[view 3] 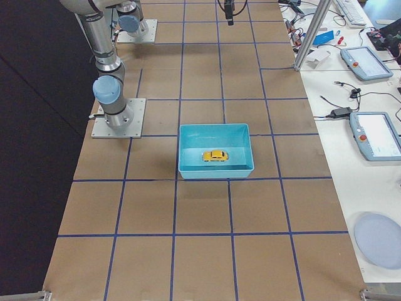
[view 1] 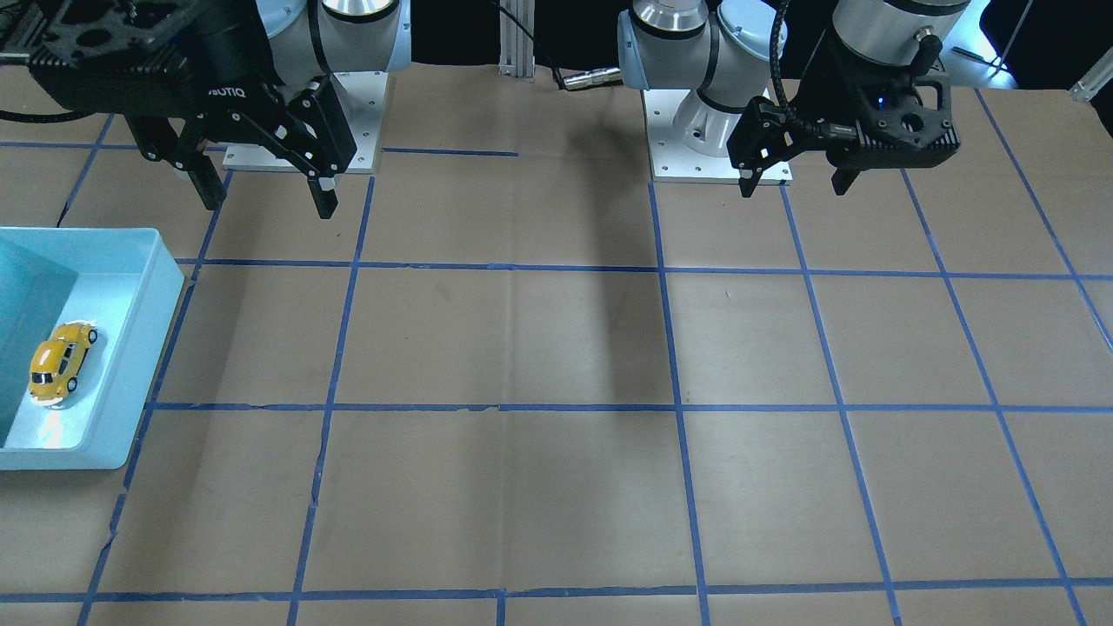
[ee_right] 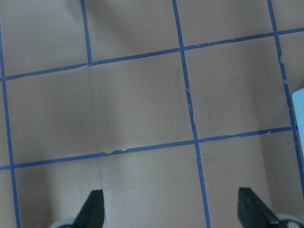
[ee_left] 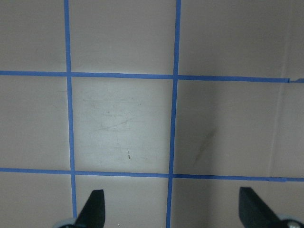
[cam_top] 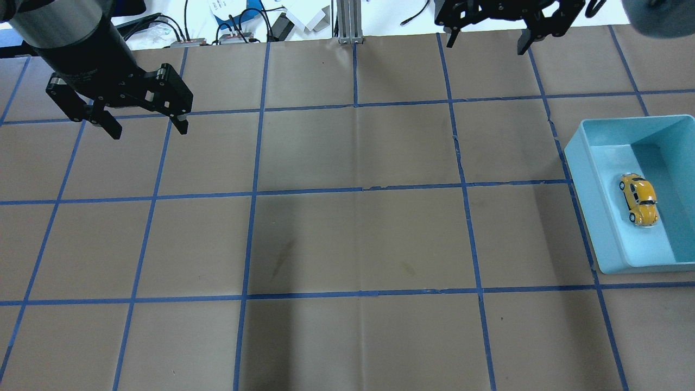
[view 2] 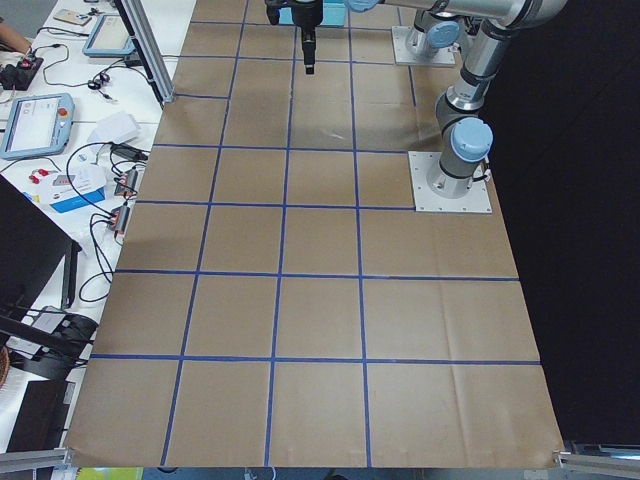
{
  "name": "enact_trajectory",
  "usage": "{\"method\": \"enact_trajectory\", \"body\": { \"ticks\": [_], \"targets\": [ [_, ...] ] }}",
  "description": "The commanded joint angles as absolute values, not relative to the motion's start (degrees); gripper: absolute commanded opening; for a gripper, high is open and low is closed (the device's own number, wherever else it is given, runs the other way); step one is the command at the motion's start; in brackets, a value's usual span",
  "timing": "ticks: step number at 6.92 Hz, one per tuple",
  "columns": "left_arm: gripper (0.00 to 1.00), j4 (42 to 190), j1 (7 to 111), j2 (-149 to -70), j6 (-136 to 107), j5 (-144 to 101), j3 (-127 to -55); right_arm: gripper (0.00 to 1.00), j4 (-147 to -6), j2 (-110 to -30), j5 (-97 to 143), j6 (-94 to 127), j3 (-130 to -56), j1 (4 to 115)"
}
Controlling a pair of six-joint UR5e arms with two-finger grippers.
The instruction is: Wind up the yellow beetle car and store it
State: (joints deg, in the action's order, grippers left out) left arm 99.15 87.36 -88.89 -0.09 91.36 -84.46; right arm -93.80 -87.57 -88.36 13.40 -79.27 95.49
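- On the right side of the table [cam_top: 347, 244], a teal bin [cam_top: 593, 206] sits in from the edges, well apart from both arms.
- Judging from this layout, the job is either at its end or a fetch for winding is due. Nothing shows whether the spring is wound.
- If a fetch is due, the right tool [cam_top: 486, 48] is the nearer one. It should drop straight down inside the bin walls and set its fingers across the body's narrow flanks, not bumper to bumper. A gentle close suits the glossy shell, which looks likely to slip.
- That right tool hangs close to its base with jaws spread wide, holding and touching nothing.
- On the left, the left tool [cam_top: 149, 131] is likewise wide and empty above bare table.
- Smallest of all, the yellow beetle car [cam_top: 639, 199] stands on its wheels on the bin floor, lengthwise, near the middle.
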Motion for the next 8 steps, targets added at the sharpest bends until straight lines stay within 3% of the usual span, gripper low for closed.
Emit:
{"method": "enact_trajectory", "body": {
  "ticks": [1,8],
  "targets": [
    [1.0,99.1,87.3,-88.7,-0.1,91.4,-84.5,1.0,-94.2,-87.5,-84.1,13.9,-81.6,96.3],
    [1.0,99.1,87.4,-88.2,-0.7,91.4,-85.0,1.0,-92.9,-88.2,-85.0,9.1,-84.0,96.9]
  ]
}}
